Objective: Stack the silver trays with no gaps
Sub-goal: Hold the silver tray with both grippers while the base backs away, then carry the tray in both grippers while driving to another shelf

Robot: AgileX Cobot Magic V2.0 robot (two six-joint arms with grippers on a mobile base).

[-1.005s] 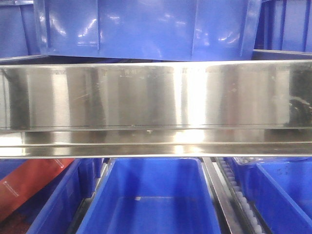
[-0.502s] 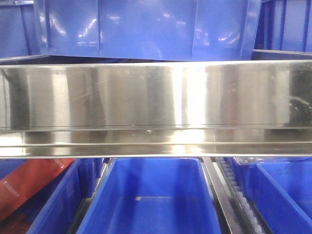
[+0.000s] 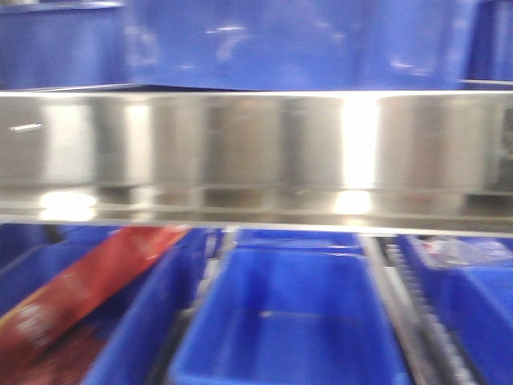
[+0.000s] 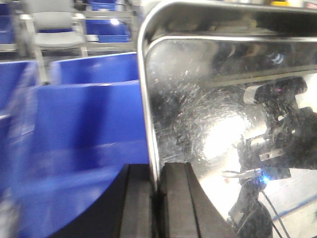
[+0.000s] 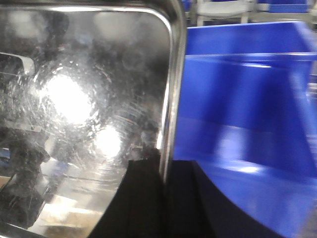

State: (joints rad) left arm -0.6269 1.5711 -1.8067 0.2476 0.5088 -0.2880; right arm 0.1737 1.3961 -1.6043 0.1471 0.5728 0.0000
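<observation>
Picked up the left gripper (image 4: 158, 171) at 6 o'clock in the left wrist view, black fingers (image 4: 138, 203) clenched tight on the rim of a silver tray (image 4: 223, 124). Saw that tray filling everything from 12 round to 4 o'clock, scratched, glaring, mirroring dark rig parts. Spotted blue bins (image 4: 84, 124) just behind at 9 o'clock, blurred, and far off at 11 a grey chair (image 4: 52, 22). Over to the right wrist view: found the right gripper (image 5: 163, 166) at 6 o'clock too, clamped on the rim of a silver tray spreading out toward 9 and 10 o'clock. Could not tell whether one tray or two. Noted a blue bin (image 5: 242, 99) beyond at 3 o'clock. Then the front view, all smeared: caught an open bin (image 3: 288, 321) nearest at 6 o'clock, a red packet (image 3: 80, 297) leaning at 8 o'clock, a long steel rail (image 3: 256, 152) across the middle from 9 to 3, and upper bins (image 3: 280, 40) farthest back at 12. Saw neither gripper there.
</observation>
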